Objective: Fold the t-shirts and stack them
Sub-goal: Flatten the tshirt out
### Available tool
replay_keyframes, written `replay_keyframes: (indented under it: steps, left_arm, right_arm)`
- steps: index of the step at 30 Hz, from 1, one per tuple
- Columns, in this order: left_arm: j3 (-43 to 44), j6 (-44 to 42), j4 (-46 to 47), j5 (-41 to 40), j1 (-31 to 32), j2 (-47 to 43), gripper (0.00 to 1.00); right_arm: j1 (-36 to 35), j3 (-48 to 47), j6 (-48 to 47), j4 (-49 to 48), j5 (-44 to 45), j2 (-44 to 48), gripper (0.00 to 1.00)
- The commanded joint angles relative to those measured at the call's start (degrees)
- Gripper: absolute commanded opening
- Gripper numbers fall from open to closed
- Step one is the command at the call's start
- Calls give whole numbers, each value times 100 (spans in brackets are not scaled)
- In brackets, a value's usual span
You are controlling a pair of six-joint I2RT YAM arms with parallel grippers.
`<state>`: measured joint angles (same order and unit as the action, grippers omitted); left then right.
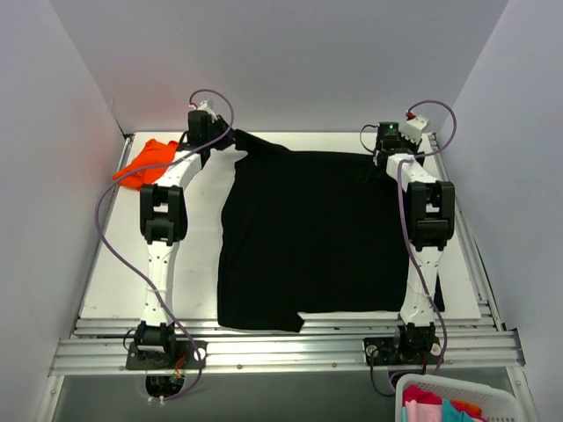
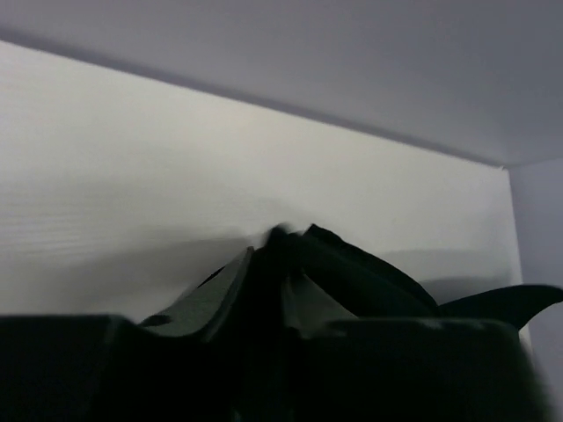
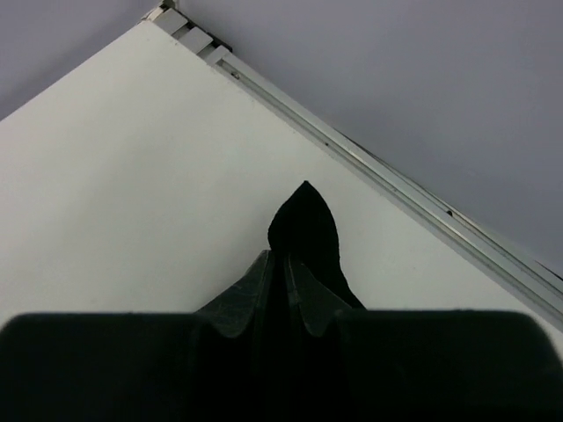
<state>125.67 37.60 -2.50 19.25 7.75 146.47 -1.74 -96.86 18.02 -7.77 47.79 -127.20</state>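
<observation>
Surface: white table [image 1: 106,281], flat, running on ahead of both sets of jaws. On it: black shirt [image 1: 317,237], spread wide, spanning from left gripper [image 1: 227,138] to right gripper [image 1: 380,158]. Body lies behind jaws, toward arm bases. One far corner pinched in each. Also on it: orange shirt [image 1: 145,164], bunched, just outboard of left jaws, apart from black shirt.

The large black cloth t-shirt [image 1: 312,233] looks soft, matt and lightly wrinkled. The bright orange cloth shirt [image 1: 145,163] is matt too. The flat white surface [image 1: 114,281] is smooth and matt, edged by silvery brushed-metal rails [image 1: 290,345]. The white plastic basket [image 1: 479,394] looks smooth.
</observation>
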Motion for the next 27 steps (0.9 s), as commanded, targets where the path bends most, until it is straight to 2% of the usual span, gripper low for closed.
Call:
replay_keyframes:
  steps: [1, 2, 4, 6, 9, 12, 15, 19, 20, 22, 23, 27]
  left_arm:
    - [573, 361, 452, -491, -98, 258, 31]
    - [599, 449, 461, -561, -115, 372, 48]
    - [696, 494, 313, -685, -151, 417, 94]
    - [661, 432, 259, -782, -160, 303, 94]
    - [451, 467, 294, -773, -239, -12, 94]
    - [310, 205, -12, -860, -265, -548, 94]
    - [-278, 20, -311, -1054, -283, -1374, 94]
    - [-1446, -122, -855, -1537, -265, -2595, 97]
    - [-1988, -122, -944, -1573, -265, -3059, 98]
    - [-2614, -95, -1138, -1713, -169, -3536, 99]
    - [-3322, -104, -1121, -1818, -116, -3990, 99]
    - [-4777, 193, -1313, -2065, 139, -4873, 100]
  right_arm:
    - [147, -954, 324, 643, 643, -472, 4]
    - [147, -1088, 351, 863, 713, -629, 12]
    - [349, -1299, 543, 1232, 793, -675, 38]
    - [385, -1213, 501, 1165, 837, -509, 72]
    - [411, -1011, 342, 1040, 837, -192, 100]
    - [402, -932, 552, 1461, 758, 185, 100]
    - [341, -695, 930, 1972, 723, 852, 100]
    - [271, 620, 1247, 2025, 224, 2179, 99]
    - [270, 859, 1300, 2034, 48, 2747, 98]
    - [227, 1508, 1511, 2034, -453, 3295, 95]
    - [209, 1721, 1555, 1964, -672, 3785, 95]
    - [-97, 2382, 1635, 1893, -1929, 4615, 89]
